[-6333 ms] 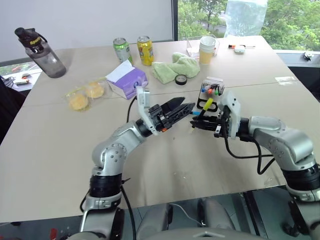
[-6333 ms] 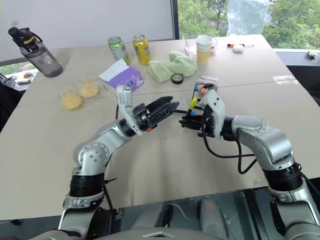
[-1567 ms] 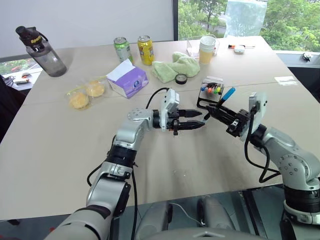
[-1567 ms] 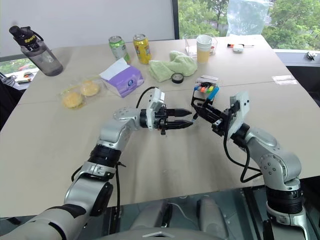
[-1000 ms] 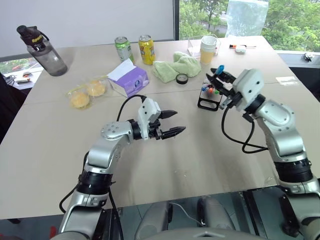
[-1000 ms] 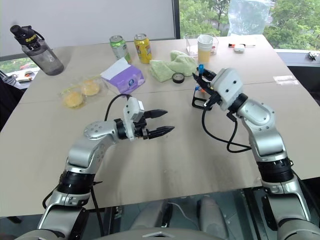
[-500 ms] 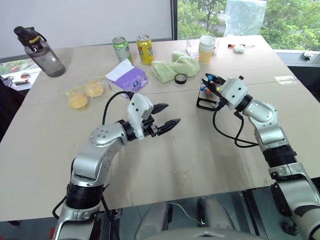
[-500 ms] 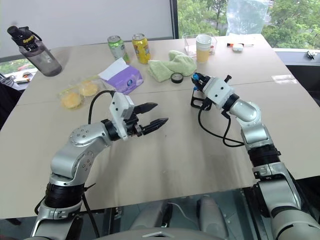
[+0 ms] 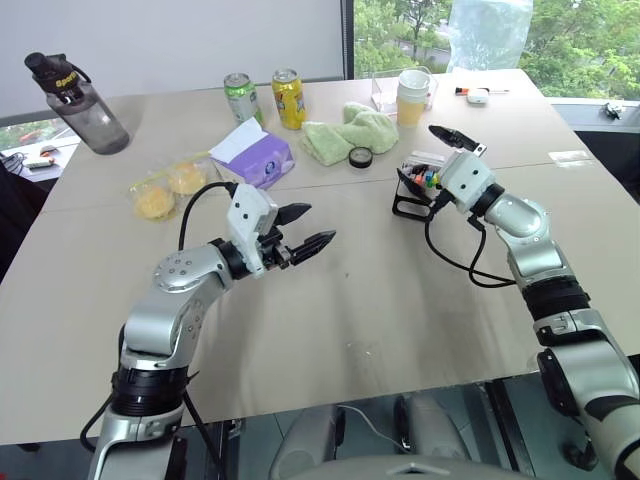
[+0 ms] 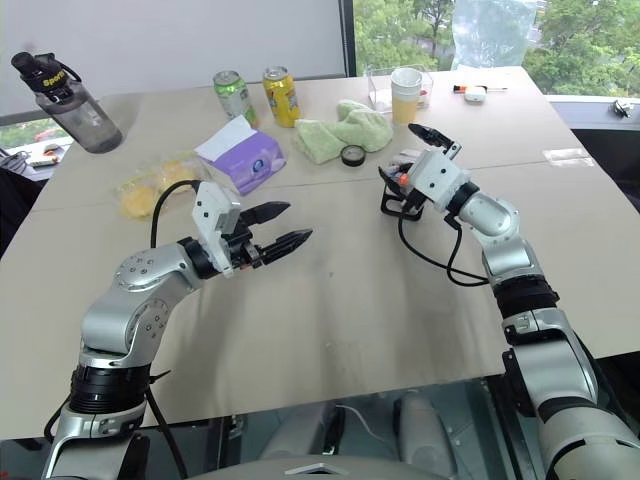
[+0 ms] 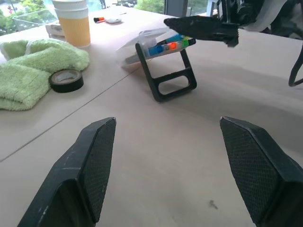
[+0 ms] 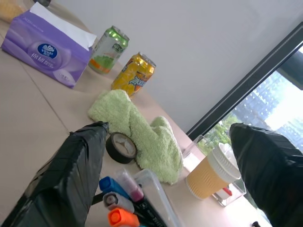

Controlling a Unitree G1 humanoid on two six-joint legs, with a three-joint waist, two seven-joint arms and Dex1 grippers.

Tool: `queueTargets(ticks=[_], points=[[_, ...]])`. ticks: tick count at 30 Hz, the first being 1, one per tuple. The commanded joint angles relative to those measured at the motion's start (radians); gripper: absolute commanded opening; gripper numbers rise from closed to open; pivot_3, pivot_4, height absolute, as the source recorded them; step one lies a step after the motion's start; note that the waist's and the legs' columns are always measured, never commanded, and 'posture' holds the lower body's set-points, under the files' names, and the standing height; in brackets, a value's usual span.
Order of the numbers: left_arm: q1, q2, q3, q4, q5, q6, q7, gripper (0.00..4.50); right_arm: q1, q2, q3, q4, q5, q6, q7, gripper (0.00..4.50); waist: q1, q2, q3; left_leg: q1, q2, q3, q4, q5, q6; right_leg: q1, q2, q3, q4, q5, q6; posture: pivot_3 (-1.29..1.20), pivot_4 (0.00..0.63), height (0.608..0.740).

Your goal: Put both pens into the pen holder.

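The black pen holder (image 9: 408, 206) stands right of the table's middle, with several coloured caps in its clear top. The pen with the light blue end (image 11: 155, 49) sits in it beside orange and green caps; its blue end (image 12: 110, 184) lies just below my right fingers. I cannot single out the yellow-capped pen among the caps. My right gripper (image 9: 418, 155) is open, straddling the holder's top, holding nothing. Well to the holder's left, my left gripper (image 9: 318, 224) hovers open and empty over bare table, pointing toward the holder (image 11: 170, 78).
Behind the holder lie a black tape roll (image 9: 361, 157) and a green towel (image 9: 350, 133). A purple tissue box (image 9: 255, 155), two cans (image 9: 266, 98), a paper cup (image 9: 413, 98), a dark bottle (image 9: 80, 92) and bagged yellow items (image 9: 170, 185) stand further back and to the left.
My right gripper has opened at the holder and let go of the blue-ended pen, which now sits in it. My left arm has drawn back to the left, still open.
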State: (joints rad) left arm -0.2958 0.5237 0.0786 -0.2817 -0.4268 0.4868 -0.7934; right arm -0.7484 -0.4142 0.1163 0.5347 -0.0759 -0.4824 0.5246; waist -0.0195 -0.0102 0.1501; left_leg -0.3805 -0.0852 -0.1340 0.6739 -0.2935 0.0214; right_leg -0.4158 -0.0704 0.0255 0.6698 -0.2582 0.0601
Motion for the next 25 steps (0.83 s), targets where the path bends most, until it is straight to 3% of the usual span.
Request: queueTargets(ticks=[1, 5, 11, 17, 25], points=[[0.005, 0.014, 0.017, -0.009, -0.014, -0.036, -0.016, 3.61, 0.015, 0.005, -0.039, -0.076, 0.079, 0.000, 0.031, 4.47, 0.000, 0.000, 0.000, 0.000, 0.000, 0.000, -0.001, 0.000, 0.000, 0.000, 0.000, 0.000, -0.001, 0.000, 0.000, 0.00, 0.150, 0.740], [0.058, 0.026, 0.018, -0.036, -0.022, -0.031, -0.026, 3.61, 0.130, 0.000, -0.017, -0.265, 0.282, 0.169, 0.224, 4.47, -0.001, 0.000, 0.000, 0.000, 0.001, -0.001, -0.003, 0.000, 0.000, 0.000, 0.000, 0.000, -0.003, 0.000, 0.000, 0.00, 0.150, 0.740], [0.222, 0.018, -0.006, -0.111, 0.020, -0.034, 0.040, 3.61, 0.392, -0.122, 0.012, -0.537, 0.472, 0.492, 0.443, 4.47, 0.005, 0.001, 0.000, -0.001, 0.001, -0.002, -0.006, 0.000, 0.000, 0.001, -0.001, 0.002, -0.008, 0.000, 0.000, 0.00, 0.150, 0.740], [0.384, 0.019, -0.001, -0.096, 0.100, -0.121, 0.090, 3.61, 0.559, -0.204, -0.078, -0.598, 0.555, 0.617, 0.485, 4.47, 0.007, 0.002, 0.001, 0.001, 0.002, -0.002, -0.006, 0.000, 0.000, 0.002, 0.000, 0.003, -0.007, 0.000, 0.000, 0.00, 0.150, 0.740], [0.392, 0.002, -0.001, -0.056, 0.100, -0.169, 0.095, 3.61, 0.707, -0.266, -0.181, -0.594, 0.533, 0.581, 0.503, 4.47, 0.023, 0.002, 0.001, 0.001, 0.002, -0.002, -0.005, 0.000, 0.000, 0.003, -0.001, 0.002, -0.007, 0.001, -0.001, 0.00, 0.150, 0.740]])
